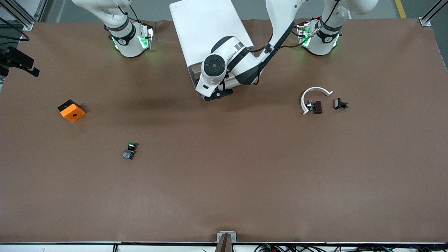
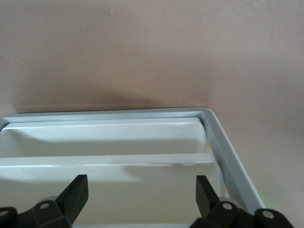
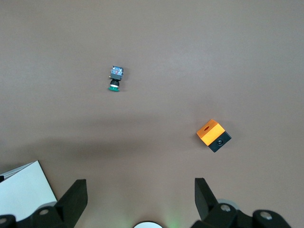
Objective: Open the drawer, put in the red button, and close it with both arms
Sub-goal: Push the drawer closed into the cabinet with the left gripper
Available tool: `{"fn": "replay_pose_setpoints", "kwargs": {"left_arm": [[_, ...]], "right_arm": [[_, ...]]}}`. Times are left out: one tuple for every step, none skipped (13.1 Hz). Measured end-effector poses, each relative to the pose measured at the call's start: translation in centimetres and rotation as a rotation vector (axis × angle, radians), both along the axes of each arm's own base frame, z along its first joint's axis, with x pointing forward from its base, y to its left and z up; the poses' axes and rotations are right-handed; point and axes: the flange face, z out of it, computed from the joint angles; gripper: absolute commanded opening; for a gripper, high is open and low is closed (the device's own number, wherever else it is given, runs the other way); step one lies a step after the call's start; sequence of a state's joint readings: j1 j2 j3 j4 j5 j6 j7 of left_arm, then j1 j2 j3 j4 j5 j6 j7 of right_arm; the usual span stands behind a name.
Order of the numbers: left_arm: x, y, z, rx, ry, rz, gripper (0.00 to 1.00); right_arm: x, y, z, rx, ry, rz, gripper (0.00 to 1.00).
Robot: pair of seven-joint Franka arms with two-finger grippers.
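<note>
No readable text

No lettering, label, brand, number or sign can be made out on anything in view.

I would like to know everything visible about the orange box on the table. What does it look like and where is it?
The orange box is a small block with a bright orange part and a black part side by side, plastic by its look. The orange face, turned upward, has one small round hole in its middle. It rests flat on the brown table, turned cornerwise, toward the right arm's end. It lies farther from the front camera than the green-capped button. Nothing touches it but the table; no gripper is near it.
</note>
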State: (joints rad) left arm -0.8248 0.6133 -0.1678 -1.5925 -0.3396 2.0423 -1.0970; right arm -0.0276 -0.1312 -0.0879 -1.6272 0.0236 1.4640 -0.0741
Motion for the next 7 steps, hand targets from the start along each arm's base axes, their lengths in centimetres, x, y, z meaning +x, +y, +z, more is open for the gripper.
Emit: {"fn": "replay_pose_setpoints", "kwargs": {"left_arm": [[1.6,0.7,0.9,0.001,0.007,0.013,1.00],[3.9,1.8,2.3,-0.005,0.016,0.019,1.00],[6.6,3.4,4.0,-0.019,0.021,0.020,1.00],[9.5,5.5,6.0,-0.038,0.019,0.027,1.00],[12.1,7.8,8.2,-0.057,0.012,0.037,1.00],[14.2,10.2,10.4,-0.077,0.001,0.038,1.00],[15.9,12.8,12.8,-0.094,-0.012,0.029,1.00]], "right_arm": [[0.0,0.0,0.0,0.000,0.000,0.001,1.00],[0.0,0.1,0.0,0.000,0.001,0.002,1.00],[0.0,0.1,0.0,0.000,0.003,0.003,1.00],[0.0,0.2,-0.1,0.000,0.006,0.005,1.00],[-0.1,0.2,-0.1,-0.002,0.008,0.011,1.00],[-0.1,0.1,-0.1,-0.008,0.010,0.023,1.00],[-0.1,0.0,-0.1,-0.015,0.012,0.034,1.00]]}}
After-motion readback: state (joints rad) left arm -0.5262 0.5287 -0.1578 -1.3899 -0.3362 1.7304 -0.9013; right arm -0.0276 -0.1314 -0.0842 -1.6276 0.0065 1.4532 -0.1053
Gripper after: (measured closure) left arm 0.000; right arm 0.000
